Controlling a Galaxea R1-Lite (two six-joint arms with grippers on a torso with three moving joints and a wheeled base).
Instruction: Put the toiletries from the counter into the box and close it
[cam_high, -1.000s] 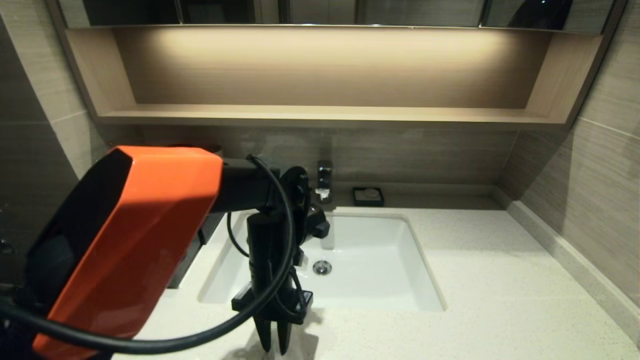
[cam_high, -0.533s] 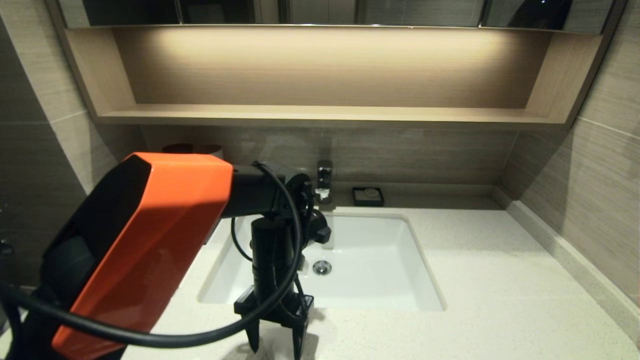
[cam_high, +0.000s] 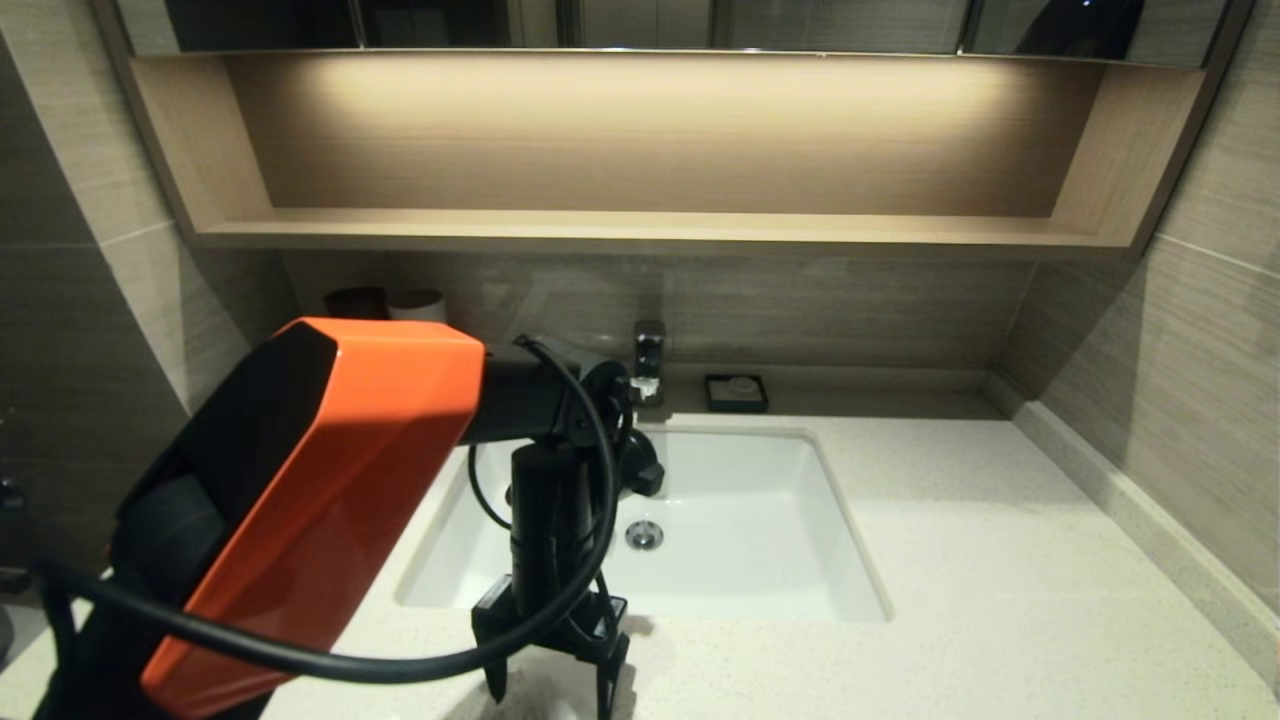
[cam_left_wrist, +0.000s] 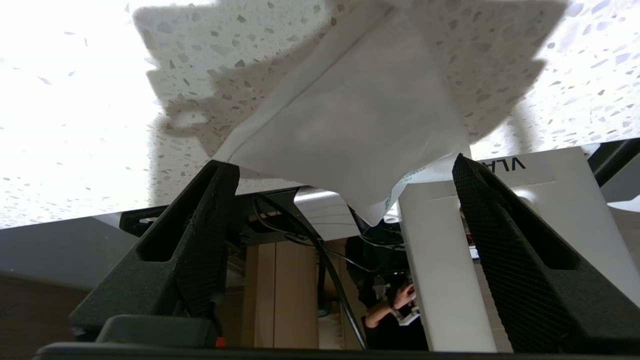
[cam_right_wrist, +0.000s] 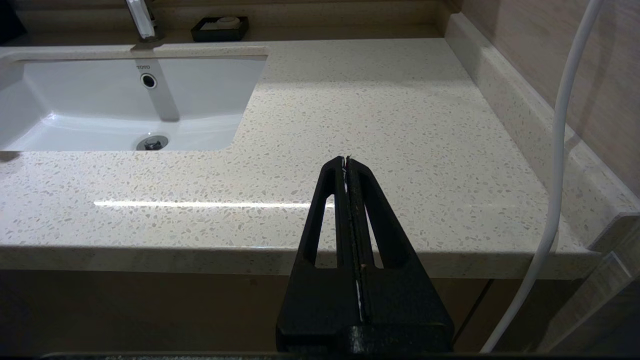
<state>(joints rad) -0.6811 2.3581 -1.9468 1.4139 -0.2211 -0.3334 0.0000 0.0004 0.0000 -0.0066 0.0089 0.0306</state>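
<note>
Where the speckled cream stone tabletop (cam_left_wrist: 75, 100) meets its front edge, a flat, matte translucent sachet (cam_left_wrist: 350, 115) lies with one corner overhanging. Only the left wrist view shows it; the head view hides it below the arm. Left gripper (cam_high: 550, 690) points down over it, textured black jaws spread wide, gripping nothing. Right gripper (cam_right_wrist: 348, 162) hangs before the tabletop, jaws pressed together, empty.

Grey-brown tiled walls (cam_high: 1180, 330), a lit tan wooden shelf niche (cam_high: 640, 230), mirrored cabinets (cam_high: 640, 22) above.
</note>
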